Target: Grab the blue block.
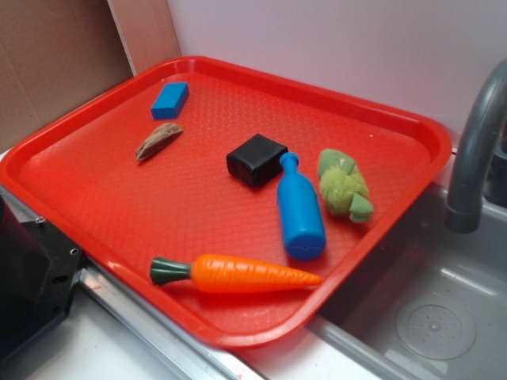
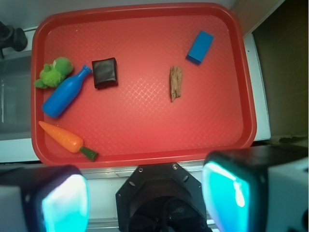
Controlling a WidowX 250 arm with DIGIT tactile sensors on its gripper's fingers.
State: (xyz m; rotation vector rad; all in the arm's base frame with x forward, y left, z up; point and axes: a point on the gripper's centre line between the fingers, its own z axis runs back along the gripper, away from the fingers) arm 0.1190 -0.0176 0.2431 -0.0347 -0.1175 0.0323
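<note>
Blue block (image 2: 200, 47) sits alone at about 1 o'clock on the red tray (image 2: 145, 154) in the wrist view, just past the wood chip (image 2: 175, 82). Gripper (image 2: 145, 195) hangs wide open, off the tray's near edge, holding nothing.

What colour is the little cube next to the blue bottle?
Black, a bit shiny. The cube beside the bottle shows best in the wrist view.

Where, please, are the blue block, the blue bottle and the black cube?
blue block (image 1: 169, 100), exterior view, on its top face.
blue bottle (image 1: 300, 215), exterior view, on its body.
black cube (image 2: 105, 72), wrist view, on its top face.
</note>
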